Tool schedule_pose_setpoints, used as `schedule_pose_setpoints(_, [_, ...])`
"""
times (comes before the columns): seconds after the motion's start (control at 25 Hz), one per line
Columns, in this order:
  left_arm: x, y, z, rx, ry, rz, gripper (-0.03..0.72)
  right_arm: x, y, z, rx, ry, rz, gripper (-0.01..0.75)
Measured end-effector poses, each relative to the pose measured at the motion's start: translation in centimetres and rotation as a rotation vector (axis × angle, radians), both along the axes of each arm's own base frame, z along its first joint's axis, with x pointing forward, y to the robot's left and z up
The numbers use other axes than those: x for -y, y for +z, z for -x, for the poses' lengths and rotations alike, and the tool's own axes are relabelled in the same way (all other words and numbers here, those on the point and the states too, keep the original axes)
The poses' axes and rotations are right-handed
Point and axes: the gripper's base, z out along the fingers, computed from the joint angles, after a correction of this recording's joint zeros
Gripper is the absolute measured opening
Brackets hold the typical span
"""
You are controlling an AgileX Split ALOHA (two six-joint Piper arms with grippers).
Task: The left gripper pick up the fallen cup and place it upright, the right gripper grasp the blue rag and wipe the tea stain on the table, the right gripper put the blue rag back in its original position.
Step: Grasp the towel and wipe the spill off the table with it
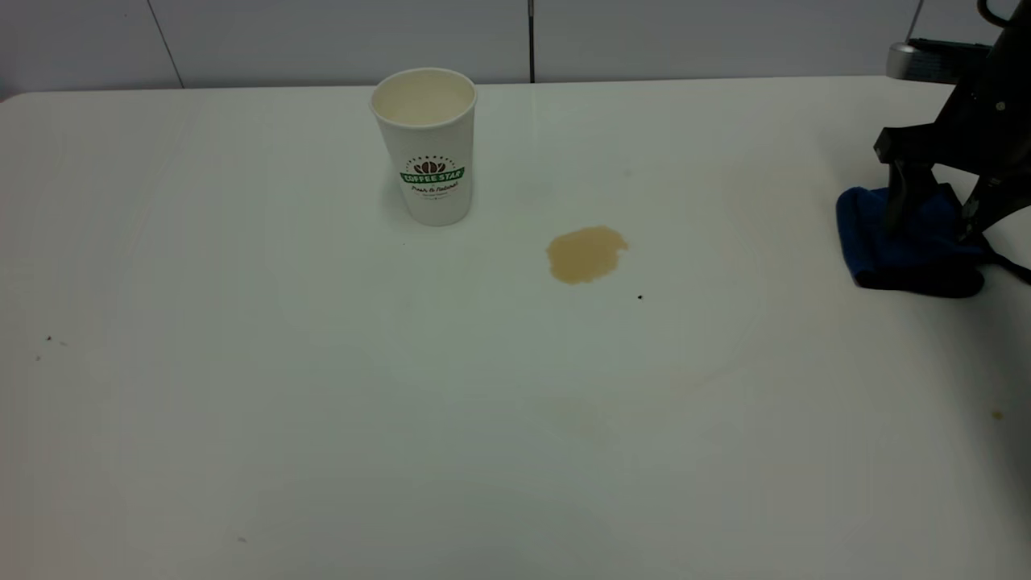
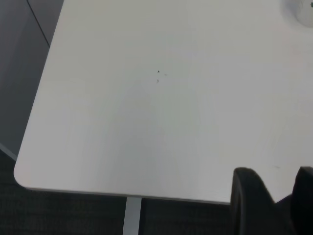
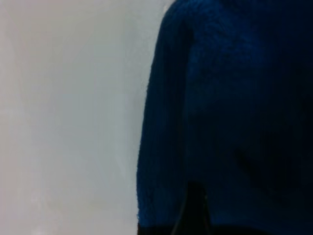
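Observation:
The white cup (image 1: 427,145) with its green logo stands upright on the table (image 1: 322,403) at the back, left of centre. To its right and nearer lies the light brown tea stain (image 1: 585,254). The blue rag (image 1: 910,242) lies at the far right edge. My right gripper (image 1: 938,209) is down on it, open, with one finger on each side of the rag's raised middle. The right wrist view is about half filled by the blue rag (image 3: 234,98), with one dark finger (image 3: 195,215) against it. My left gripper (image 2: 275,172) is partly open over the table's corner (image 2: 122,122), out of the exterior view.
A tiny black dot (image 1: 640,297) sits just right of the stain. A small brown speck (image 1: 997,414) lies near the right edge, and a few dark specks (image 1: 48,339) at the far left. A grey wall runs behind the table's back edge.

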Motion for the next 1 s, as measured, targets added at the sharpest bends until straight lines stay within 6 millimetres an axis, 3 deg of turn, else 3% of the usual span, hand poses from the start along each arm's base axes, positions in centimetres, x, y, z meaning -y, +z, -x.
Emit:
schedule_pose_setpoints(0.36, [0.0, 0.0, 0.0, 0.000, 0.000, 0.000, 0.237, 0.2, -1.9, 0.2, -0.020, 0.008, 0.012, 0.637])
schedule_pose_setpoints(0.52, [0.0, 0.0, 0.0, 0.000, 0.000, 0.000, 0.237, 0.3, -2.0, 0.2, -0.018, 0.014, 0.021, 0.477])
schedule_pose_setpoints(0.76, [0.0, 0.0, 0.0, 0.000, 0.001, 0.001, 0.237, 0.0, -2.0, 0.1, -0.018, 0.037, 0.012, 0.106])
schedule_pose_setpoints(0.92, [0.0, 0.0, 0.0, 0.000, 0.001, 0.001, 0.237, -0.9, -2.0, 0.1, -0.024, 0.106, 0.013, 0.076])
schedule_pose_setpoints(1.0, [0.0, 0.0, 0.0, 0.000, 0.001, 0.001, 0.237, -2.4, -2.0, 0.0, -0.032, 0.161, 0.018, 0.076])
